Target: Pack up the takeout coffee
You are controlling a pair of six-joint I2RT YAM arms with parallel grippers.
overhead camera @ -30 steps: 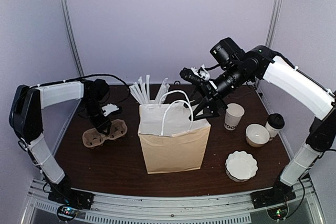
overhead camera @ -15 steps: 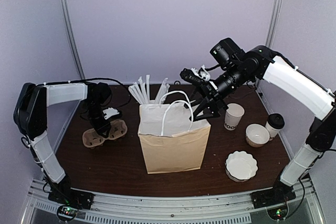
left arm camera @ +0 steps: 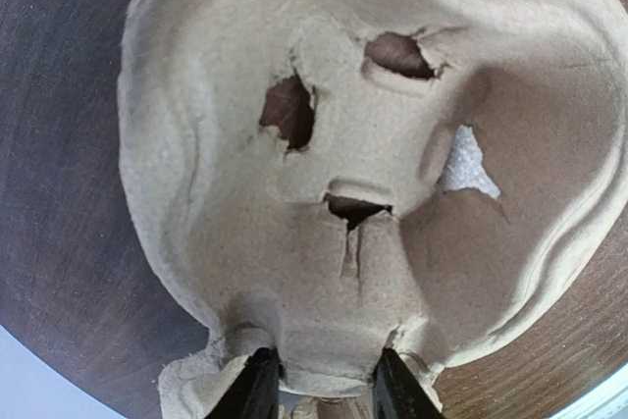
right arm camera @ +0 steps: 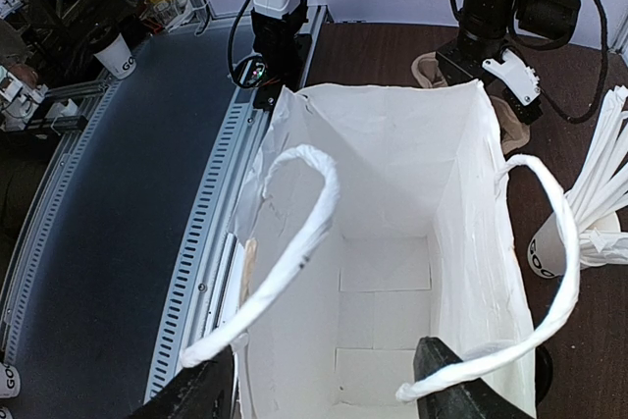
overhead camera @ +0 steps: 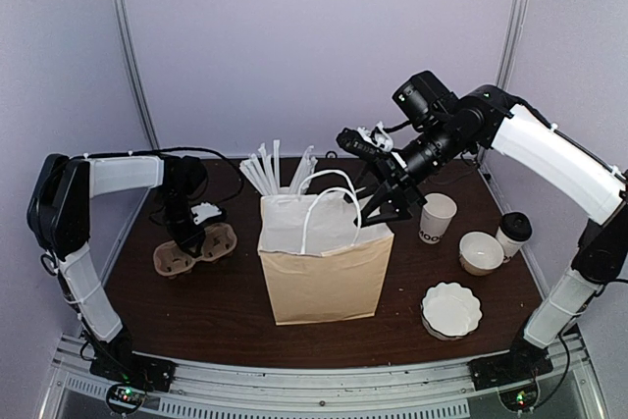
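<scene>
The takeout coffee (overhead camera: 512, 233), a white cup with a black lid, stands at the table's right edge, away from both grippers. My left gripper (overhead camera: 196, 235) is down on a brown pulp cup carrier (overhead camera: 196, 249) at the left. In the left wrist view its fingers (left arm camera: 257, 390) clamp the narrow middle of the carrier (left arm camera: 373, 125). My right gripper (overhead camera: 381, 205) is open and empty over the right rim of the brown paper bag (overhead camera: 319, 272). In the right wrist view it (right arm camera: 324, 394) looks down into the bag's empty white inside (right arm camera: 392, 272).
A lidless white cup (overhead camera: 437, 218), a white bowl (overhead camera: 480, 252) and a stack of white plates (overhead camera: 451, 309) sit right of the bag. A cup of white straws (overhead camera: 280, 169) stands behind it. The bag's white handles (overhead camera: 329, 203) stick up.
My left arm has moved down slightly at the carrier. The right arm and the bag have not moved.
</scene>
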